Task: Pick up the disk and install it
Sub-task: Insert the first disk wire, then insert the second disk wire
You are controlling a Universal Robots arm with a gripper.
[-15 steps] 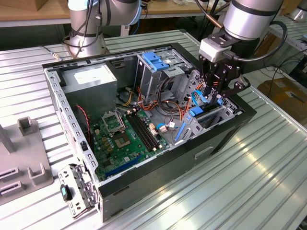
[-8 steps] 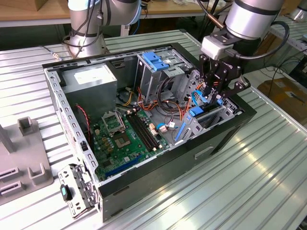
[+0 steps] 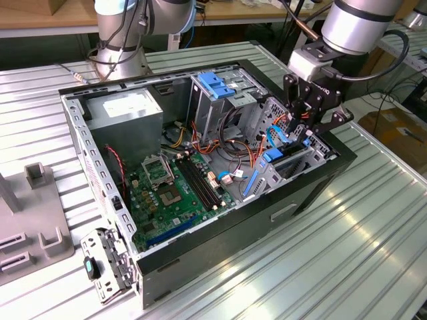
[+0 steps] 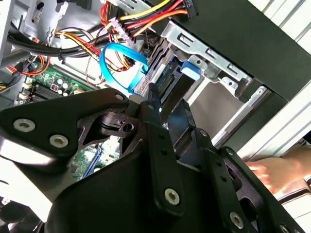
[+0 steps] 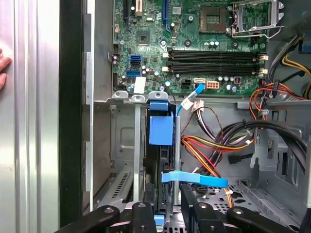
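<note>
Gripper (image 3: 308, 119): mine, lowered into the drive bay at the case's front corner, fingers (image 4: 158, 141) closed narrowly on the disk's top edge so it stays upright as it goes in.
Disk (image 5: 160, 160): on edge between the bay's metal walls, mostly sunk in, its blue rail (image 5: 161, 128) showing.
Cable (image 5: 194, 179): flat blue one, looping just beside the disk, near enough to snag, I judge.
Motherboard (image 3: 173, 193): flat on the case floor beyond.
Case (image 3: 220, 247): open, lying on the ribbed desk (image 3: 347, 247).
Hand (image 4: 277, 172): a person's, resting outside the case wall.
</note>
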